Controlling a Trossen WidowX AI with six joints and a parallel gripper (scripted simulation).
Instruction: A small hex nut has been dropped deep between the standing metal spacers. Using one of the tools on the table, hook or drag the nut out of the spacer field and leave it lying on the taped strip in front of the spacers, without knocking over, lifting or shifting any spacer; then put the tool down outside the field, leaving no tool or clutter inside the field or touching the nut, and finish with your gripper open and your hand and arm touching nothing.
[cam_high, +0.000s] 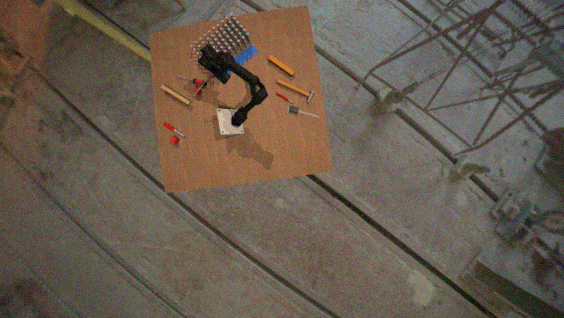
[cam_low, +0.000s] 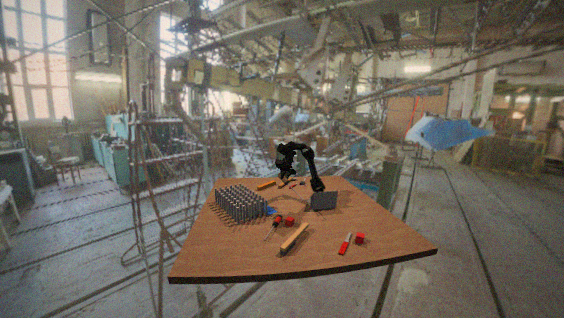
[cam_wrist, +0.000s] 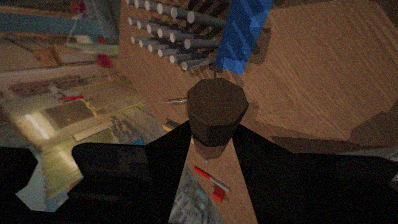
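Note:
My gripper (cam_wrist: 211, 125) (cam_low: 286, 174) is shut on a tool with a dark faceted handle (cam_wrist: 217, 107); the handle end faces the wrist camera, and the tool's working end is unclear. The hand is raised above the table near the front left of the field. The standing metal spacers (cam_high: 231, 34) (cam_low: 240, 204) (cam_wrist: 202, 44) are upright in close rows. The blue taped strip (cam_high: 247, 55) (cam_low: 271, 210) (cam_wrist: 242, 37) lies along their front; the arm covers part of it in the top view. The hex nut cannot be made out in any view.
A red-and-black screwdriver (cam_low: 276, 222) and red cube (cam_low: 289, 221) lie near the field. A wooden bar (cam_high: 175, 95) (cam_low: 294, 238), red-handled tool (cam_high: 173, 129) (cam_low: 345, 244) and another cube (cam_high: 174, 140) (cam_low: 360, 238) are left. An orange bar (cam_high: 281, 66), hammer (cam_high: 294, 88) and other tools lie right.

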